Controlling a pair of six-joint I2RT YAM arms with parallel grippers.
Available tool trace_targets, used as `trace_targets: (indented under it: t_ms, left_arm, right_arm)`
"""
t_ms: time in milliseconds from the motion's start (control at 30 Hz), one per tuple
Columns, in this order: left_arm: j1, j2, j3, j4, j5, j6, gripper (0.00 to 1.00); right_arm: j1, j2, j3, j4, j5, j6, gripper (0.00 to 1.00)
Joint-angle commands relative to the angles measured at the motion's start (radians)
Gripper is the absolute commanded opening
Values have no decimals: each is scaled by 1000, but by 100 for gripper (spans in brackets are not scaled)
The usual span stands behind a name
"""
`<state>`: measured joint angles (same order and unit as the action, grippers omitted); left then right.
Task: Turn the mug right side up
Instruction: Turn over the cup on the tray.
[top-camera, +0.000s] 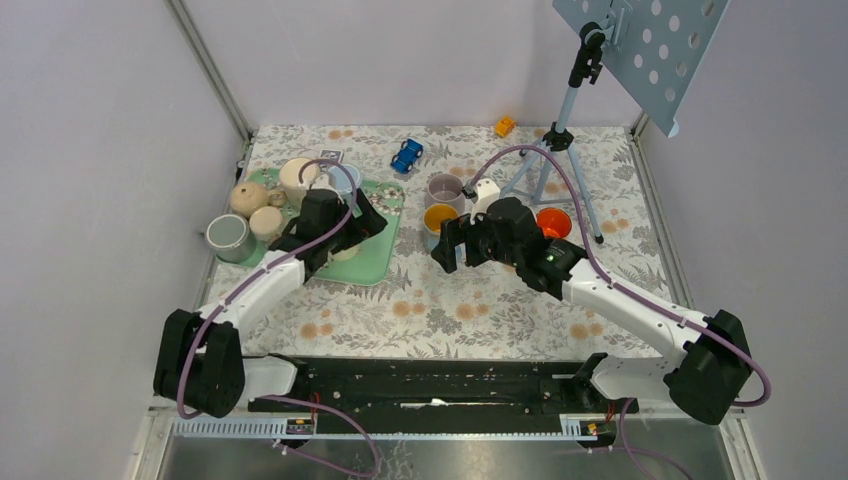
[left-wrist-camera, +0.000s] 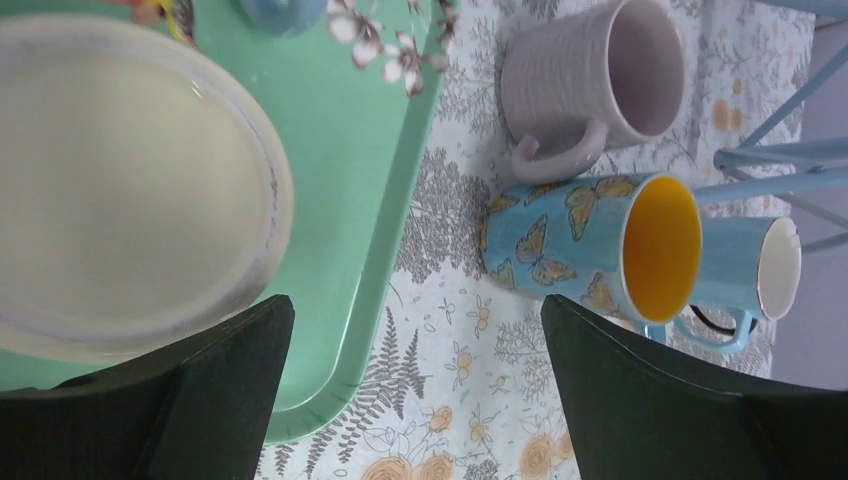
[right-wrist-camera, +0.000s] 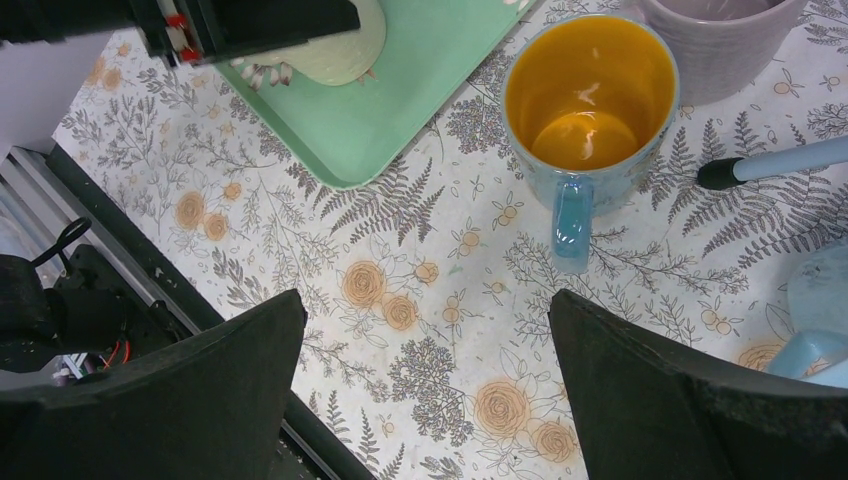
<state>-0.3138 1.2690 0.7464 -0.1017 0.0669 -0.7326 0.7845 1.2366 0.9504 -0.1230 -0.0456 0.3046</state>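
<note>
The blue butterfly mug (top-camera: 440, 219) with a yellow inside stands upright on the floral cloth, mouth up. In the right wrist view the mug (right-wrist-camera: 590, 100) has its handle pointing toward my right gripper (right-wrist-camera: 425, 390), which is open, empty and a little short of the handle. In the top view my right gripper (top-camera: 450, 248) is just in front of the mug. My left gripper (top-camera: 365, 225) is open and empty over the right edge of the green tray (top-camera: 385, 255). In the left wrist view my left gripper (left-wrist-camera: 415, 390) has the mug (left-wrist-camera: 560, 245) ahead on the right.
A lavender mug (top-camera: 445, 190) stands just behind the butterfly mug. A pale blue mug (right-wrist-camera: 820, 320) is at its right. A cream bowl (left-wrist-camera: 120, 190) lies on the tray. An orange bowl (top-camera: 553, 222), tripod (top-camera: 555, 150), blue toy car (top-camera: 406, 155) and grey mug (top-camera: 228, 238) stand around.
</note>
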Motion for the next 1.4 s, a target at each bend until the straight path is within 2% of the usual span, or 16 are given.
trace_targets:
  t_ms: [0,167,333,567,800,1100,1367]
  left_arm:
    - [2,-51,114,-109,-130,87,99]
    - [28,-84,179,-224,-203,148,99]
    - [178,-54,189,-223,-92,176,99]
    - [247,44,194,-171,14,193,99]
    - [253,60,155,-183,-63,149,99]
    - [253,32,47,-127,-63,83,99]
    - [245,-18,3,-105,-5,61,99]
  right_arm:
    - [0,-36,1,20,4,7,100]
    - [1,-26,1,27,-4,7,100]
    - [0,-19,7,32,-19,10,100]
    - [1,-24,7,36,-24,8,100]
    - [1,-39,-8,40,-16,5,100]
    - [1,-45,-16,39,-14,0,100]
    - [1,-38,-18,41,-20,0,100]
